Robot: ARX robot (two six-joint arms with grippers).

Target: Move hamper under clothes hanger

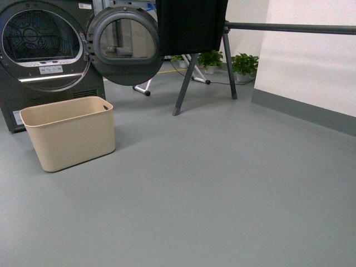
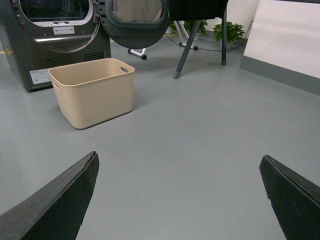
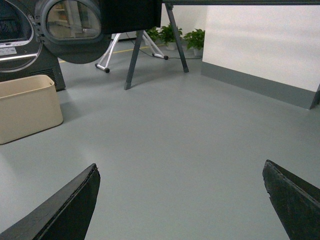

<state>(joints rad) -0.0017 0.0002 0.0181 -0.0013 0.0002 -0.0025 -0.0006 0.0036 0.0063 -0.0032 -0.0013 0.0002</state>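
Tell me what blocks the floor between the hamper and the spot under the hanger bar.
Nothing visible does. Bare floor runs from the hamper to under the clothes hanger; only its near leg stands by that path.

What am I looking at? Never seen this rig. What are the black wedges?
A two-armed robot. The front view is from a camera on its body; the other two are from a camera on each wrist. The black wedges are the left jaws and the right jaws, both wide open, holding nothing. On the grey floor stands a beige hamper, apparently empty, before a dryer with its door open. Further right stands the clothes hanger, a dark cloth over its bar.
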